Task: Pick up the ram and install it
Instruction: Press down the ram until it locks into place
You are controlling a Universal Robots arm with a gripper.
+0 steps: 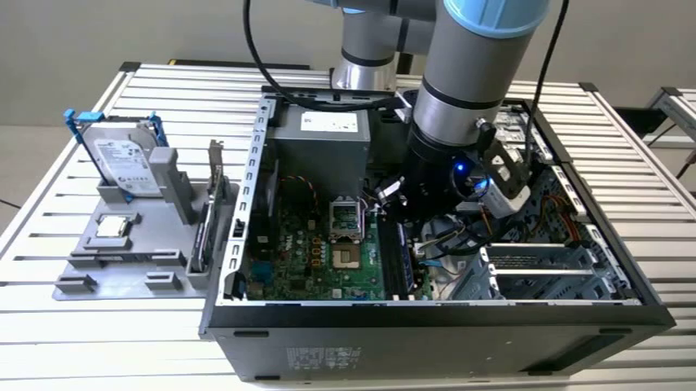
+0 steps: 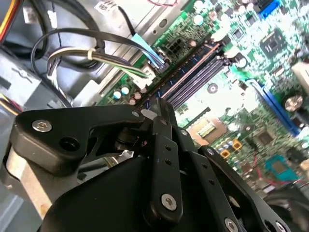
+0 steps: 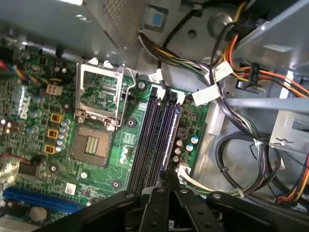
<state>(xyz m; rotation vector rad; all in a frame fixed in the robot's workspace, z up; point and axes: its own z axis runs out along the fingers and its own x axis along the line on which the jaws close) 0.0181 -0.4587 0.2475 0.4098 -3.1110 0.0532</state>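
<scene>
a: where's the ram (image 3: 171,130)?
b: standing in the outer black slot on the motherboard (image 3: 120,169), next to the cables.
a: gripper (image 3: 168,180)?
b: fingers pressed together, tips right over the middle of the stick, inside the computer case (image 1: 609,314).

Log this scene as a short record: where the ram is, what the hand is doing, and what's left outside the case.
ram: long narrow blue ram stick stands in the outermost black slot of the green motherboard
hand: black hand, fingertips together, over the middle of the ram stick; contact unclear
case: open black computer case, arm reaching inside
outside: silver hard drive in a blue frame upright on the grey holder, at the exterior view's left of the case
</scene>
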